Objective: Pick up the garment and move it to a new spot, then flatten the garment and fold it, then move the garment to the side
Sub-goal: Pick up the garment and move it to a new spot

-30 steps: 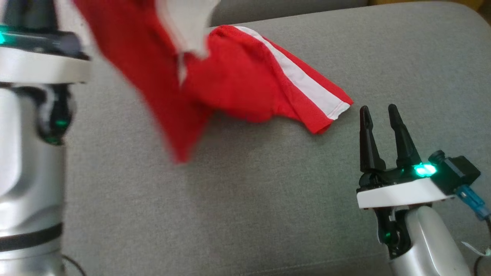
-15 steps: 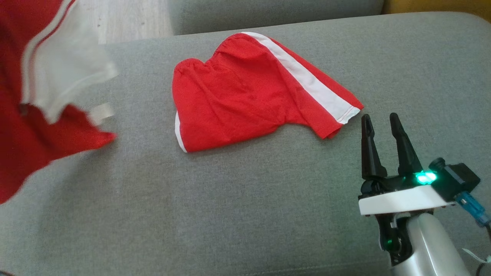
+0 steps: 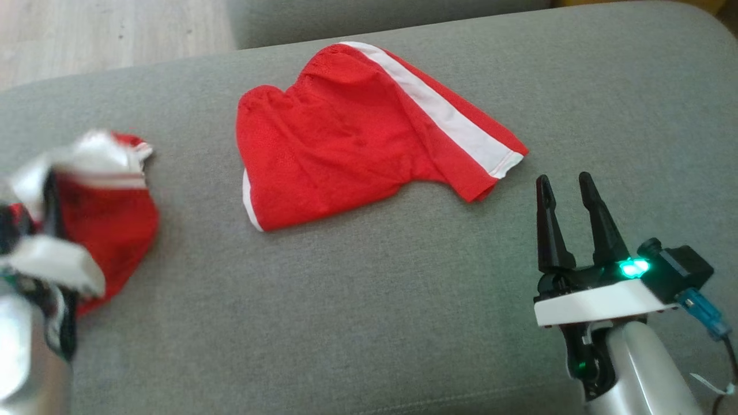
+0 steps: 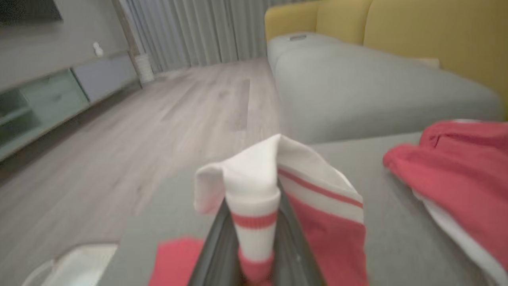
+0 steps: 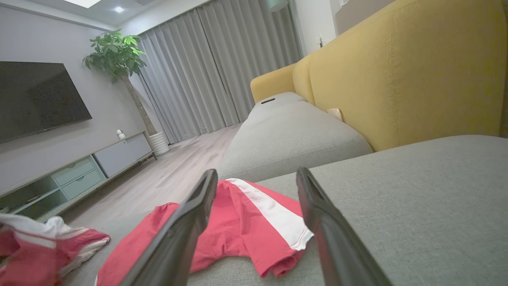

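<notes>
The garment (image 3: 109, 219) is red with white trim, bunched at the left of the grey cushion (image 3: 369, 323). My left gripper (image 3: 34, 253) is blurred there, half wrapped in cloth. In the left wrist view the left gripper (image 4: 254, 222) is shut on a white and red striped fold of the garment (image 4: 317, 214). The garment (image 5: 35, 250) also shows low at the left of the right wrist view. My right gripper (image 3: 564, 181) stands open and holds nothing, just right of a pair of red shorts (image 3: 346, 138) with a white side stripe. The right gripper (image 5: 257, 174) points toward the shorts (image 5: 238, 226).
The red shorts (image 4: 456, 171) lie flat in the cushion's middle. Wooden floor (image 3: 104, 34) lies beyond the far left edge. A second grey cushion (image 5: 289, 131) and a yellow sofa back (image 5: 397, 71) stand behind. A TV cabinet (image 5: 71, 174) lines the wall.
My left arm swung the garment from up over the shorts out to the left and down onto the cushion. The shorts are now uncovered. The right gripper stayed put.
</notes>
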